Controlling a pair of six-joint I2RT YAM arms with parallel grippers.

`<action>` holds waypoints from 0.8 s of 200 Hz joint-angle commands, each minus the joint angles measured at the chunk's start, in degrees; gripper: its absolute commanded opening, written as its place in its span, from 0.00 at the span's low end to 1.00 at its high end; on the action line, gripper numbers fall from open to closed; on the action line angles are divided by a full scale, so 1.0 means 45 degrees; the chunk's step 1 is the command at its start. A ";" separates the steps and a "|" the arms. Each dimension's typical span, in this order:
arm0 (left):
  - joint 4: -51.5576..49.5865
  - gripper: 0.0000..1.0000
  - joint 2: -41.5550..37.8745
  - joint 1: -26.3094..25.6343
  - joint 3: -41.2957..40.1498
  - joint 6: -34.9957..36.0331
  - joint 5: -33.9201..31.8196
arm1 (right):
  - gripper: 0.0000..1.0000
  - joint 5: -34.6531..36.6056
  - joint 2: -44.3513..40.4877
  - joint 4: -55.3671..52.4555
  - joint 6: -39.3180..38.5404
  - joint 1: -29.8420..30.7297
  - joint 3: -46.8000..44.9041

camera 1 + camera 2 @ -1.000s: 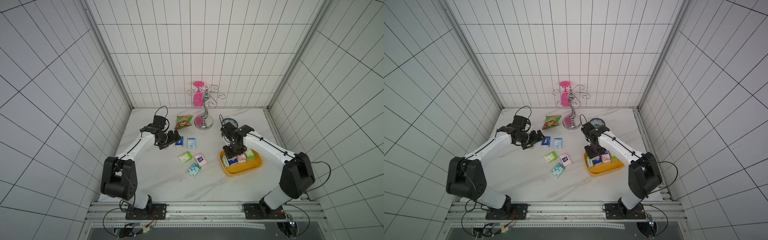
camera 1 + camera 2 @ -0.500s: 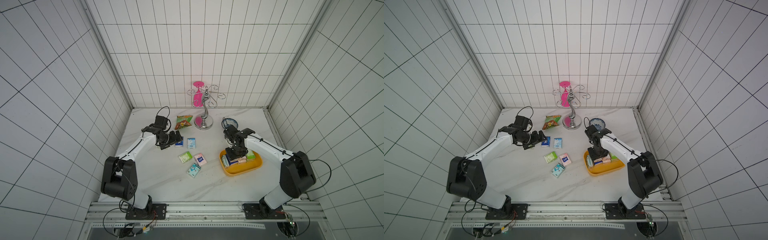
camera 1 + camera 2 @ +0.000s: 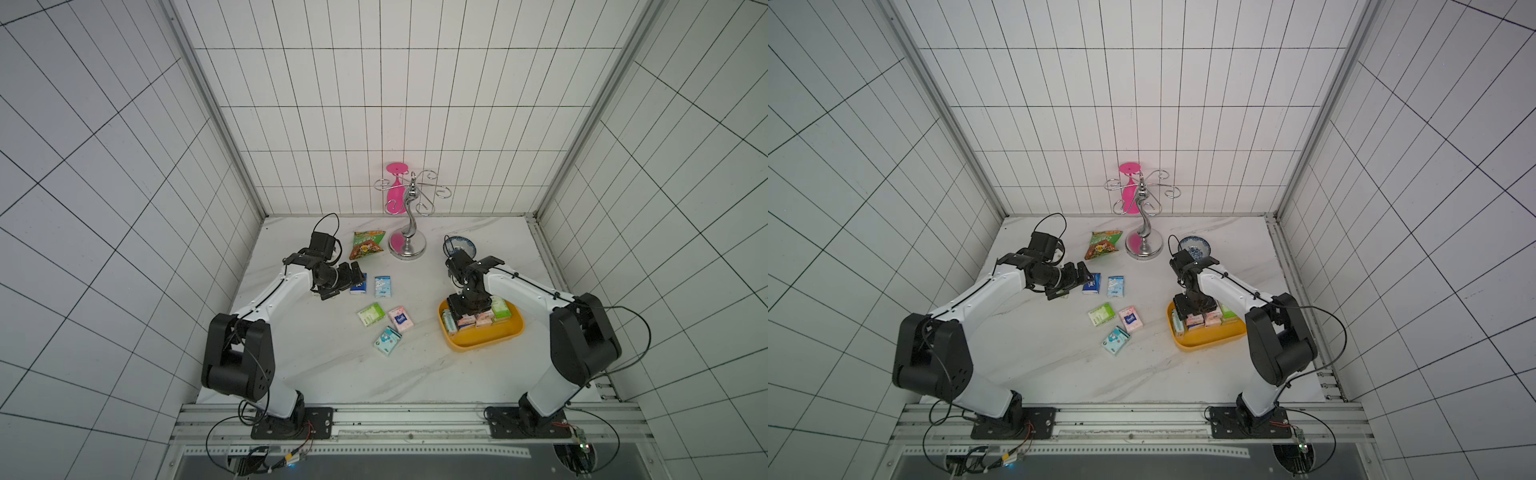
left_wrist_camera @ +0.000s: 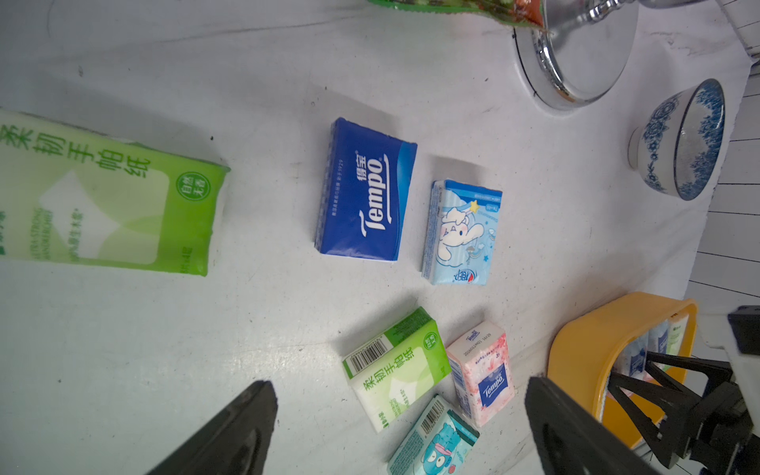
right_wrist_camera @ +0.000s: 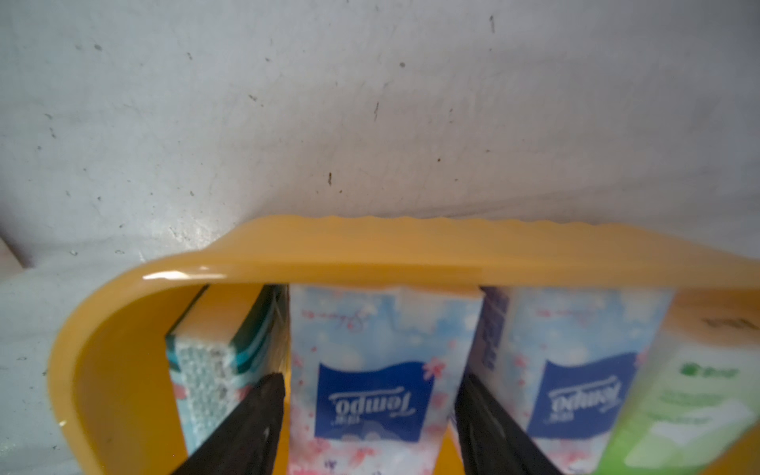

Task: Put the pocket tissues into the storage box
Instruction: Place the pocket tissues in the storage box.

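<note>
The yellow storage box [image 3: 478,347] sits at the right and holds several pocket tissues on edge. My right gripper [image 3: 467,309] reaches down into it. In the right wrist view its jaws [image 5: 370,380] stand open on either side of a pink packet [image 5: 382,329], with a sliver of yellow showing beside one finger. Loose on the table lie a dark blue packet [image 3: 358,284], a light blue one [image 3: 382,286], a green one [image 3: 370,314], a pink one [image 3: 401,319] and a teal one [image 3: 387,340]. My left gripper [image 3: 348,282] hovers wide open and empty just left of the dark blue packet. Another green packet [image 4: 103,205] lies under that arm.
A green-orange snack bag [image 3: 365,245], a chrome cup stand [image 3: 407,245] carrying a pink glass, and a blue-white bowl [image 3: 460,246] line the back of the marble table. Tiled walls close in on three sides.
My right gripper has sunk a little into the box and its jaws have spread away from the pink packet. The left arm has edged slightly toward the dark blue packet.
</note>
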 commanded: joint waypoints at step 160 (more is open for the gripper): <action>0.0825 0.98 -0.0250 -0.0188 -0.0210 0.0021 0.0098 | 0.42 -0.1246 -0.3349 -0.1533 0.2051 -0.7718 -0.2341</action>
